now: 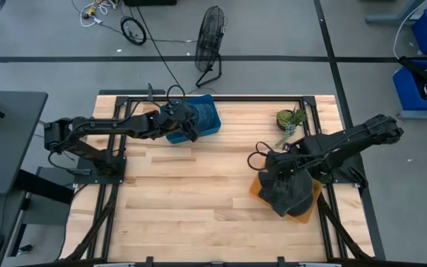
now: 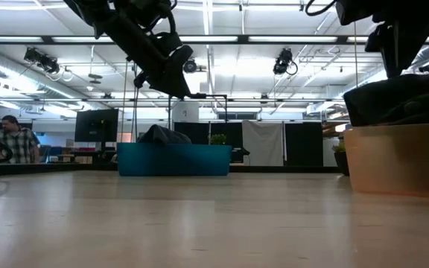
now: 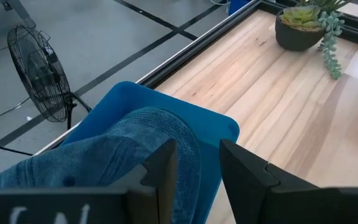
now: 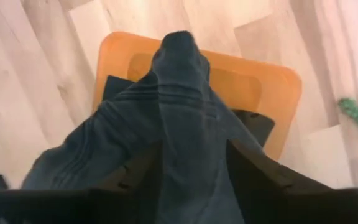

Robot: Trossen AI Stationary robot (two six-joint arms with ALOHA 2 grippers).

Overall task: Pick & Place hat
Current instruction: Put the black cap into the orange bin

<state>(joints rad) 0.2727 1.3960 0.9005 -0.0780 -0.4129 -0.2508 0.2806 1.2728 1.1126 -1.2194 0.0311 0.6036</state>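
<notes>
Hat under part-open right fingers in orange bin.

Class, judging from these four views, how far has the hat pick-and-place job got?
Done: one blue hat already lies in the blue bin, with the left gripper open above it. Under way: the right gripper is part open over a dark hat in the orange bin. Left: whether that hat is going in or coming out cannot be told.

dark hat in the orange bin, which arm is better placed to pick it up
Right. The right gripper is part open over the dark hat in the orange bin. The left gripper is across the table over the blue bin.
</notes>
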